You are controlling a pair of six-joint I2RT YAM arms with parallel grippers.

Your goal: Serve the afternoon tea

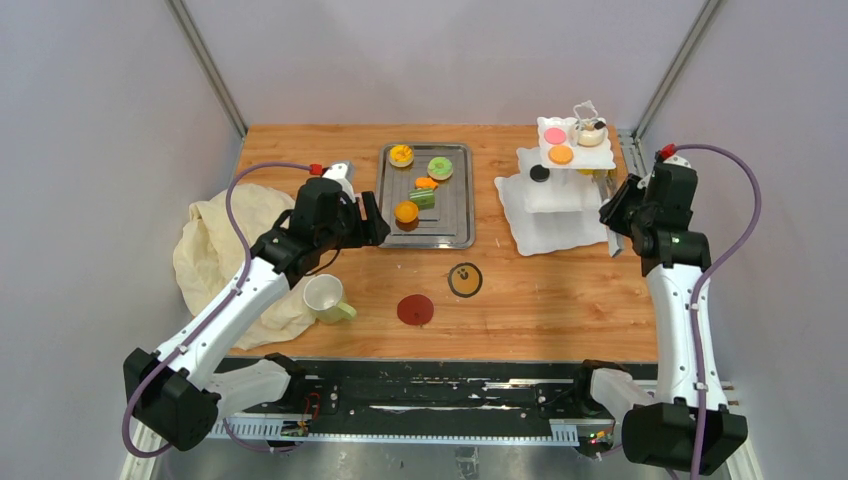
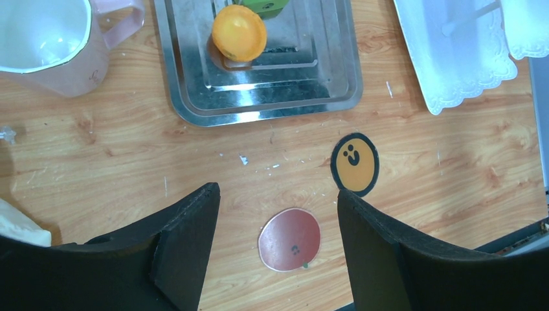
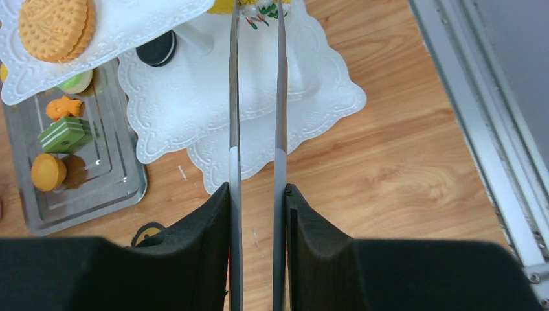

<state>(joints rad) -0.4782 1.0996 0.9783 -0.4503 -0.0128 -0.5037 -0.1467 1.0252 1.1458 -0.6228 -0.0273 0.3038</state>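
Note:
Pastries lie on the steel tray: a green donut and orange tarts. The white tiered stand carries a pink disc, an orange biscuit and a black cookie. My right gripper is shut on metal tongs. Their tips reach a small decorated cake on the middle tier. My left gripper hangs open and empty at the tray's near left corner, above the red coaster. The orange coaster lies beside it. A pale mug stands front left, a pink mug left of the tray.
A crumpled cream cloth covers the table's left side, under the left arm. A metal rail runs along the table's right edge, close to the stand and the right arm.

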